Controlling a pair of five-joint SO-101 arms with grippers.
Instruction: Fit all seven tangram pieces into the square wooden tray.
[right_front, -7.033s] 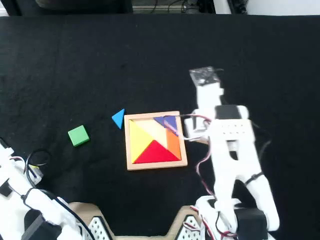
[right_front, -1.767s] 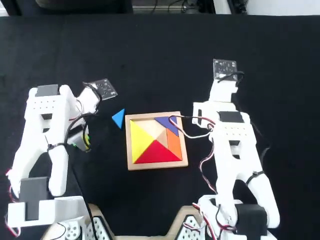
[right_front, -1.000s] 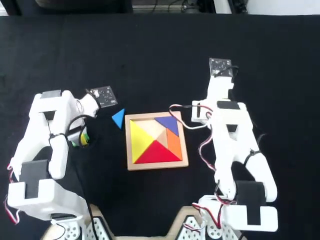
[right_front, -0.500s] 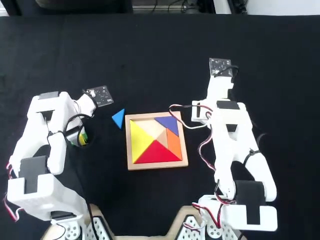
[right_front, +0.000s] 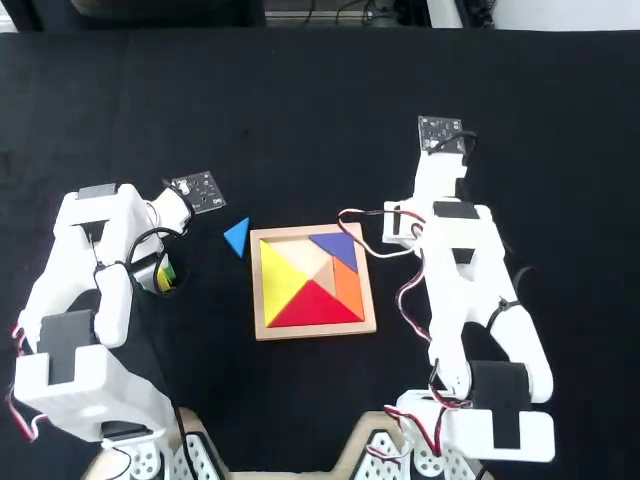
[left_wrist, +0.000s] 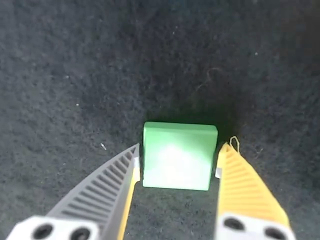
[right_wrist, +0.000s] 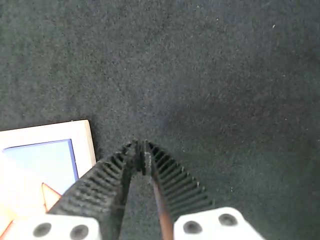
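Observation:
The square wooden tray (right_front: 258, 290) lies mid-table holding yellow, red, orange, purple and pale pieces. A small blue triangle (right_front: 236, 237) rests on the cloth just beyond the tray's far left corner. In the left wrist view, the green square (left_wrist: 179, 155) lies flat on the cloth, and my left gripper (left_wrist: 181, 146) is open around it, one finger on each side. In the high view the left arm hides most of the green square (right_front: 166, 276). My right gripper (right_wrist: 142, 150) is shut and empty, low over the cloth beside the tray's corner (right_wrist: 85, 140) where the purple piece (right_wrist: 40, 160) sits.
Black cloth covers the whole table. The two arm bases stand at the near edge, left and right. Open cloth stretches across the far half and to the right of the right arm (right_front: 455, 260).
The left arm swung in from the near left over the green square and has settled slightly in the last second. The right arm drew back from the tray, leaving the purple piece seated.

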